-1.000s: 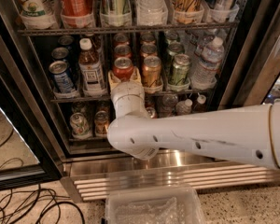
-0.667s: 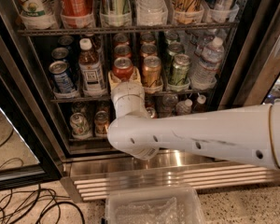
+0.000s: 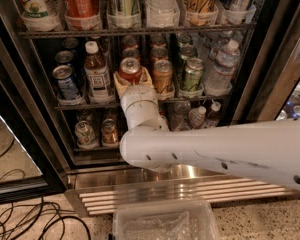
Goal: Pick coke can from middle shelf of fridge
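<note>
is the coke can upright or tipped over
Upright: the coke can is held just above the middle shelf, silver top up, the gripper at its lower body.

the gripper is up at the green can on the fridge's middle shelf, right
No. In the camera view the gripper is at the red coke can just above the middle shelf of the fridge; the green can stands apart from it, beyond the orange-gold can.
</note>
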